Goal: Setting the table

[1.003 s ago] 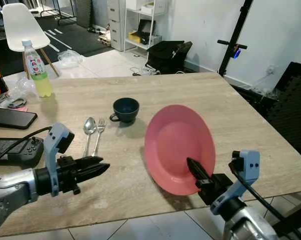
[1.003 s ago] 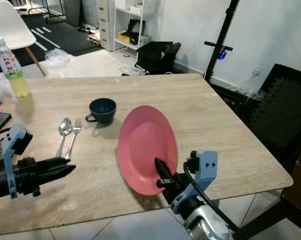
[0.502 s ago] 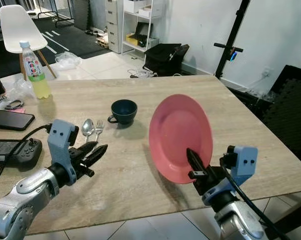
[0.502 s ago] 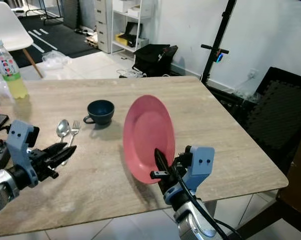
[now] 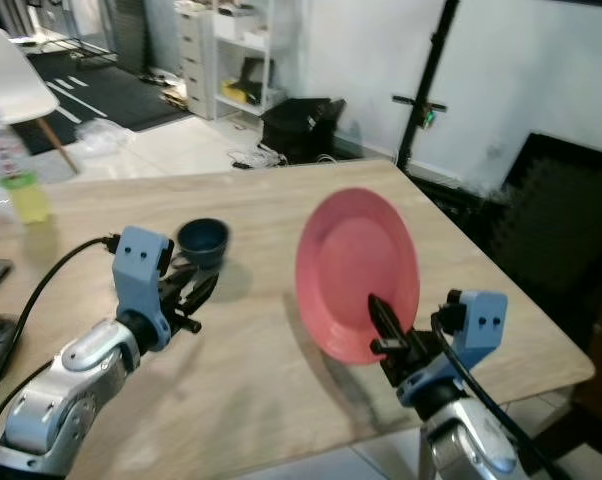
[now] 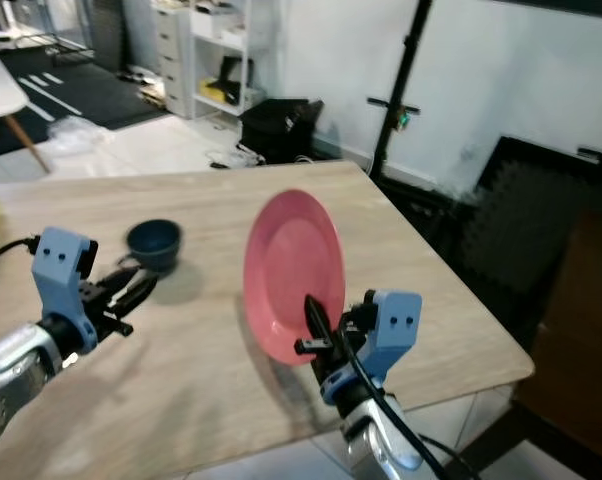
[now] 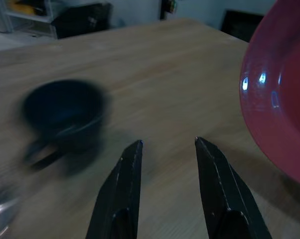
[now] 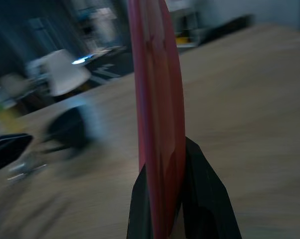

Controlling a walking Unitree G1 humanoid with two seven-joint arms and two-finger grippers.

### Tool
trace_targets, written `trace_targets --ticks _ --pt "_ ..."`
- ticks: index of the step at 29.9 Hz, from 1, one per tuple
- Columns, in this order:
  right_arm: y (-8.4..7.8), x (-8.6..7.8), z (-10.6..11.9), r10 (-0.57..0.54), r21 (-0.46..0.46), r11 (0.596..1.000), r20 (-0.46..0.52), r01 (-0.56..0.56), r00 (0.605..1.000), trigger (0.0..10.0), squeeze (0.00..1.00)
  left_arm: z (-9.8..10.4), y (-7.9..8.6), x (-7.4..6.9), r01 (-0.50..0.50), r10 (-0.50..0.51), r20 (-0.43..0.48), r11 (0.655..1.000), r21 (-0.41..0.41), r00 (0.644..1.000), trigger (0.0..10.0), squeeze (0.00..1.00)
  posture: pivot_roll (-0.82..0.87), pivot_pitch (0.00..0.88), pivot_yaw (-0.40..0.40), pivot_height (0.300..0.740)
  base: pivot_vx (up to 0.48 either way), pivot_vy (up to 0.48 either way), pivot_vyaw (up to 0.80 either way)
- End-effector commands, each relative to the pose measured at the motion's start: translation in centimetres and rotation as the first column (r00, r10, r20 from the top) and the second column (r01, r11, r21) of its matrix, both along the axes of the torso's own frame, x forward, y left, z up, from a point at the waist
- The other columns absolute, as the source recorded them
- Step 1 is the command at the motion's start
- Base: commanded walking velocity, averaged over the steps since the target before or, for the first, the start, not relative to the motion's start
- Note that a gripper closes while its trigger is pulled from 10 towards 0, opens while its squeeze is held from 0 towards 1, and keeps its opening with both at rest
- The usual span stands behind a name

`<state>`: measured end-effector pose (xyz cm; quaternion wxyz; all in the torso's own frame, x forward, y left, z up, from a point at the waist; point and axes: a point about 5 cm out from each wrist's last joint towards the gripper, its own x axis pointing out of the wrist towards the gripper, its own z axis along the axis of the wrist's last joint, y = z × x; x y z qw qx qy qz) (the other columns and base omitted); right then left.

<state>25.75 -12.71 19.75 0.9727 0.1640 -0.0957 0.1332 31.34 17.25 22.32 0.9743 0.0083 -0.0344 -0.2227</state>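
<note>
Pinching the plate (image 5: 357,265) at its lower rim with the right gripper (image 5: 386,330), one black finger on each face, plate standing almost on edge above the table (image 5: 281,195), near its front right part. Judging by look: stiff, light, probably plastic, smooth faces, so likely slippery in a two-finger pinch and prone to swinging about the grip point while tilted this steeply. Probably not very fragile, but dropping on edge could send it rolling off the near side. Better holding deep over the rim, not just at the lip, and laying it flat before letting go. Hovering the left gripper (image 7: 165,149) low over the wood, fingers (image 7: 125,172) parted narrowly with nothing between them, pointing between the cup (image 5: 202,240) and the plate, cup just ahead of it. Compared with a second ago: camera swinging right and blurring, so bottle (image 5: 9,168) sliding toward the left edge; plate being raised off the table and tipped more upright; left gripper advancing from the near edge toward the cup, now covering the spot where the spoon and fork were lying.
</note>
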Motion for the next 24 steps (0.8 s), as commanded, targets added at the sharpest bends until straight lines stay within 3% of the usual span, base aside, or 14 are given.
trace_targets --ticks 1,4,24 --pt "-0.52 -0.06 -0.08 -0.032 0.003 0.999 0.001 0.032 0.999 10.0 0.00 -0.56 -0.18 -0.08 0.011 -0.011 -0.020 1.000 0.018 1.000 10.0 0.00 0.05 0.082 0.017 0.740 0.368 -0.304 -0.80" --pt "-0.55 -0.02 -0.04 -0.037 0.007 0.999 0.003 0.037 0.999 10.0 0.00 -0.55 -0.36 -0.17 0.028 -0.027 -0.015 0.999 0.025 1.000 10.0 0.00 0.05 0.086 0.020 0.740 0.109 -0.339 -0.80" --pt "-0.64 0.09 -0.45 -0.049 0.010 0.999 -0.005 0.049 0.999 10.0 0.00 -0.70 -0.51 -0.16 0.051 -0.051 -0.005 0.999 0.007 0.999 10.0 0.00 0.05 0.087 0.021 0.740 0.000 0.000 0.00"
